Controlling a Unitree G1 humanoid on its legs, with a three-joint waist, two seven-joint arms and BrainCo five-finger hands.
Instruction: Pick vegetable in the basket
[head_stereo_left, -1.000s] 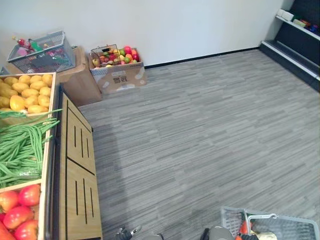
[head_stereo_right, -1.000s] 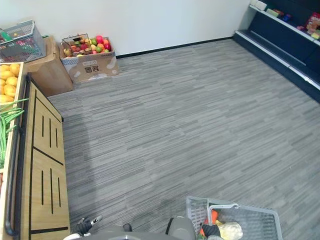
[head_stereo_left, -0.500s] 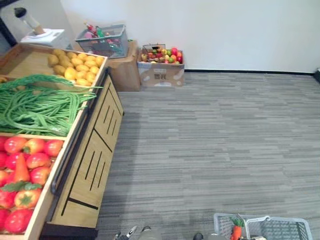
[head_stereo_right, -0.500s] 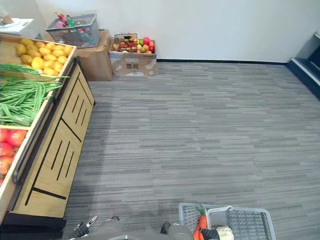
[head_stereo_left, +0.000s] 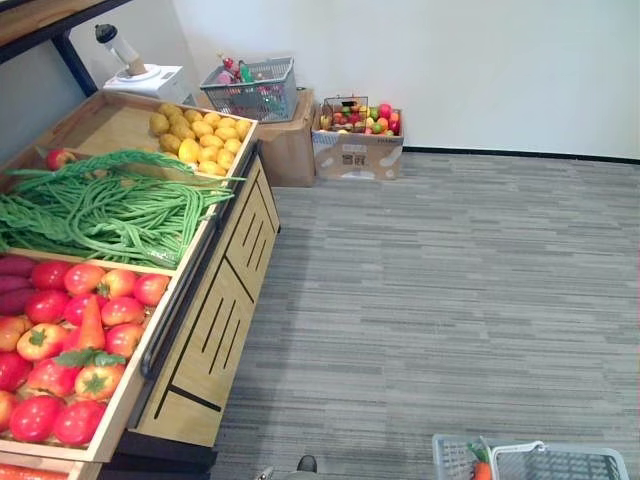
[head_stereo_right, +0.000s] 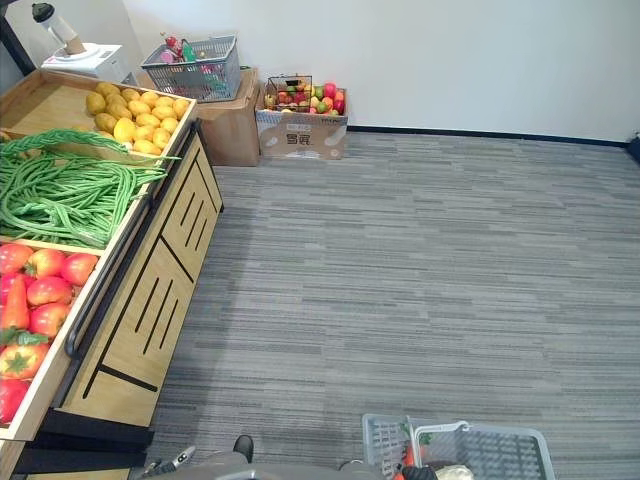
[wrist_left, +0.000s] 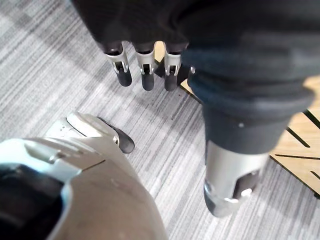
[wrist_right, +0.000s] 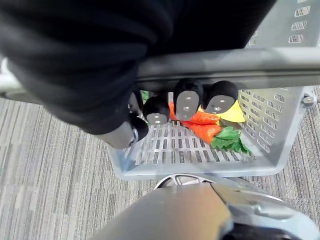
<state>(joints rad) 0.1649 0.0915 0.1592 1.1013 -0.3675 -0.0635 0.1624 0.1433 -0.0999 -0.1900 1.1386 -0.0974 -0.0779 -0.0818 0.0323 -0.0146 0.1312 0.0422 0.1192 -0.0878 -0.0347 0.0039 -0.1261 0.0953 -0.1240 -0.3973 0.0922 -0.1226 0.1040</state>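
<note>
Fingers of the right hand (wrist_right: 187, 102) curl round the handle (wrist_right: 240, 67) of the grey basket (wrist_right: 280, 125), at 5 o'clock in the eye views. Carrots (wrist_right: 202, 125) lie inside. Left hand (wrist_left: 143, 70) hangs above the floor (wrist_left: 55, 75), fingers straight and slightly parted. Long beans (head_stereo_left: 110, 210) fill the stand (head_stereo_left: 215, 330) at 9 o'clock.

I note a wooden display stand (head_stereo_left: 215, 330) with slotted front panels on grey striped flooring (head_stereo_left: 450, 300). Beyond the stand's far end I see a plain white wall (head_stereo_left: 450, 60) with black skirting (head_stereo_left: 520, 155); two cardboard boxes (head_stereo_left: 358, 160) sit against it. Lighting is even.
</note>
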